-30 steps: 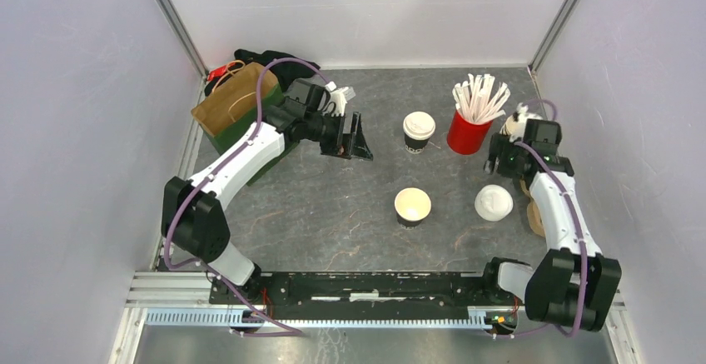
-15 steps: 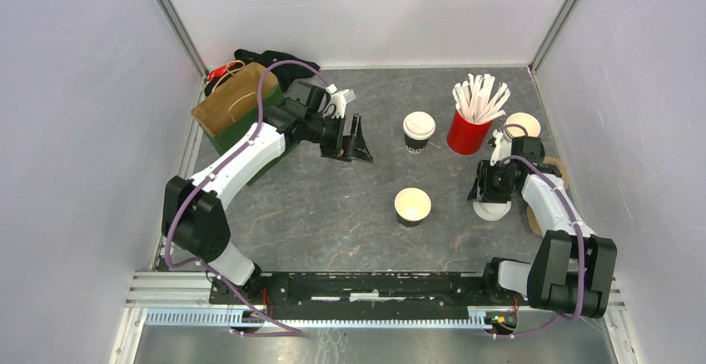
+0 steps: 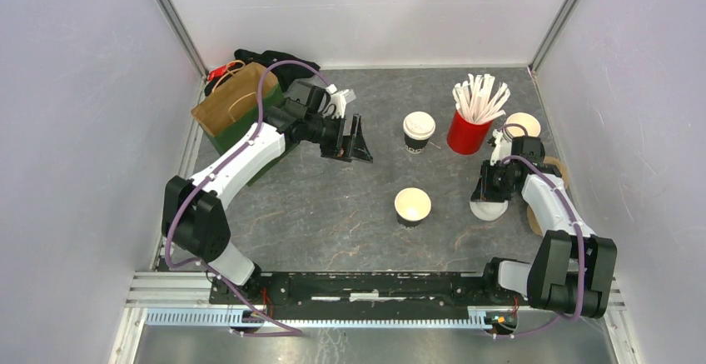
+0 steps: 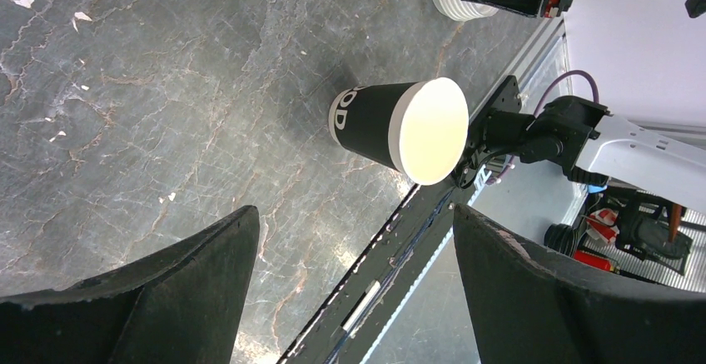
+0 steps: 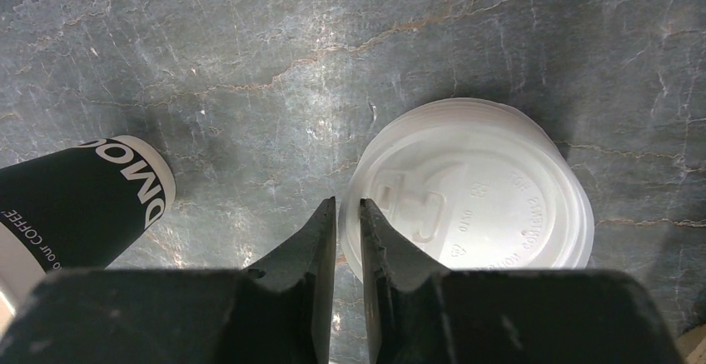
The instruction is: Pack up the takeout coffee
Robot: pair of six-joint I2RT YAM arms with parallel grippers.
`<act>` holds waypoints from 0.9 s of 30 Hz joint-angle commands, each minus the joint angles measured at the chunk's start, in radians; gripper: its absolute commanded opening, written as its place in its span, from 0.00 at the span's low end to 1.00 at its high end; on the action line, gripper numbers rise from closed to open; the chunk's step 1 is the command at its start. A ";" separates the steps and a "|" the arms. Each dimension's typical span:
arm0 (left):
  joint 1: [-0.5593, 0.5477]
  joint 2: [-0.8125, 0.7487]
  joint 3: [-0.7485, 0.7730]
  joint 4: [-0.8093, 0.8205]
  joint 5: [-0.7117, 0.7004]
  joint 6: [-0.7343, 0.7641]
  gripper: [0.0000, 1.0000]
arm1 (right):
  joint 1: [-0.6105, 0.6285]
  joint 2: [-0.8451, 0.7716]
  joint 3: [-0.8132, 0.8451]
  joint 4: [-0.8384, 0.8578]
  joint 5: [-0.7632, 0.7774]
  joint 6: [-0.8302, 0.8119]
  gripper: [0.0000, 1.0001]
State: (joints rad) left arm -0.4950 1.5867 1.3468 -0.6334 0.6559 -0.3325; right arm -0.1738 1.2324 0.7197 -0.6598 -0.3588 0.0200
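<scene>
The right claw (image 5: 346, 210) is sitting nearly shut astride the near rim of the loose round white plastic lid (image 5: 483, 189). It is seemingly pinching the rim, though the contact itself is hard to make out. The lidless dark paper cup (image 5: 79, 206) is standing upright just to this claw's left, with bare grey tabletop (image 5: 250, 47) between them. The lidded dark paper cup (image 3: 419, 131) is waiting farther ahead and left, beside the red cup of white straws (image 3: 470, 131). The left claw (image 4: 354, 222) is hanging wide open, holding nothing, with the lidless cup well ahead of it, so the right claw is nearer.
</scene>
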 commanded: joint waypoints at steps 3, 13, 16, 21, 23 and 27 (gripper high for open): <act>-0.004 -0.039 -0.009 0.029 0.019 -0.053 0.92 | -0.003 -0.020 0.011 0.019 -0.010 -0.008 0.21; -0.004 -0.034 -0.005 0.035 0.032 -0.062 0.92 | -0.016 -0.041 0.008 0.007 -0.008 -0.011 0.27; -0.004 -0.038 -0.012 0.034 0.031 -0.063 0.92 | -0.018 -0.044 -0.004 0.012 -0.015 -0.013 0.21; -0.004 -0.047 -0.018 0.035 0.029 -0.063 0.92 | -0.019 -0.042 -0.012 0.020 -0.018 -0.012 0.11; -0.004 -0.050 -0.022 0.035 0.028 -0.064 0.92 | -0.020 -0.039 -0.012 0.021 -0.017 -0.012 0.08; -0.004 -0.051 -0.024 0.035 0.027 -0.063 0.92 | -0.018 -0.040 -0.008 0.019 -0.013 -0.011 0.00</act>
State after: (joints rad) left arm -0.4950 1.5822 1.3281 -0.6254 0.6575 -0.3553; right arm -0.1898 1.2087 0.7090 -0.6590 -0.3660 0.0200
